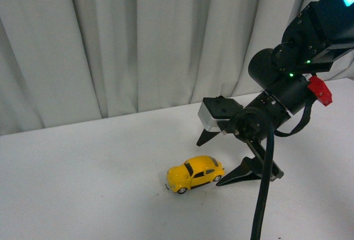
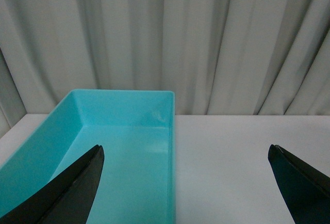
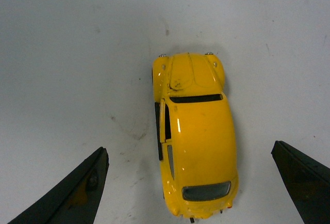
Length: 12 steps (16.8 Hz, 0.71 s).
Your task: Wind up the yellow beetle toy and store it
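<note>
Your right gripper hangs low over the white table with its jaws spread wide and nothing in them. In the right wrist view the yellow beetle toy sits between the two dark, tapered, matte fingers, with bare table showing on either side of it. The toy is glossy, hard-looking and round-backed, with dark windows and a small scuff on its bonnet. In the front view the yellow beetle toy stands on its wheels, which are black with silver hubs. Its nose points toward your left side and its tail is just beside the lower finger's tip; you cannot tell whether they touch. The table is smooth and matte, with faint marks and specks near the car. It is open on the left and behind the car, back to the pleated pale curtain along the far edge. A black cable hangs from the right arm down to the front edge of the view. Your left gripper is also spread wide and holds nothing. Its pointed black fingers frame a teal plastic bin, which is rectangular, smooth-walled and open-topped, with rounded corners. One long side of the bin borders bare white table, and the same curtain hangs behind it. The bin does not show in the front view, so you cannot tell how it lies relative to the car.
</note>
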Each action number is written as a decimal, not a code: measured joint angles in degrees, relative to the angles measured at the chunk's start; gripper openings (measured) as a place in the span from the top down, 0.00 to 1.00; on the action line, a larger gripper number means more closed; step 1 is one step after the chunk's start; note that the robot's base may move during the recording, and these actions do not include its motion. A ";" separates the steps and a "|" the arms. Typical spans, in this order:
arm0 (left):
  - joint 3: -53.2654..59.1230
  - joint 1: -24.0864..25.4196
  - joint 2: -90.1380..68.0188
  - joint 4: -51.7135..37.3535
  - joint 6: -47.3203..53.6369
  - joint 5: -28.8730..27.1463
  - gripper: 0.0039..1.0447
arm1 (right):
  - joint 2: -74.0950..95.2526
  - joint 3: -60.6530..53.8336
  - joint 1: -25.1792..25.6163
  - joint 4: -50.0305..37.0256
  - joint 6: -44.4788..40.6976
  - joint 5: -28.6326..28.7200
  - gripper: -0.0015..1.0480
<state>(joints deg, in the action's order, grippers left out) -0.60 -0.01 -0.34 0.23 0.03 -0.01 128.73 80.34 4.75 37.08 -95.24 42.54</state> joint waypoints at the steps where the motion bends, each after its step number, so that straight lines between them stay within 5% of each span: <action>1: 0.00 0.00 0.00 0.00 -0.02 -0.02 0.06 | 0.83 1.18 -0.37 1.11 -0.70 -0.33 0.06; 9: 0.00 0.00 0.00 -0.02 -0.02 -0.02 0.06 | 4.37 4.24 -3.45 0.24 -0.48 -3.21 0.06; 12: 0.00 0.00 0.00 -0.02 -0.02 -0.02 0.06 | 5.35 4.42 -3.69 -0.37 2.47 -4.37 0.32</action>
<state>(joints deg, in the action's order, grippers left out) -0.60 -0.01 -0.34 0.21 0.01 -0.03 134.08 84.75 1.06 36.71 -92.77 38.17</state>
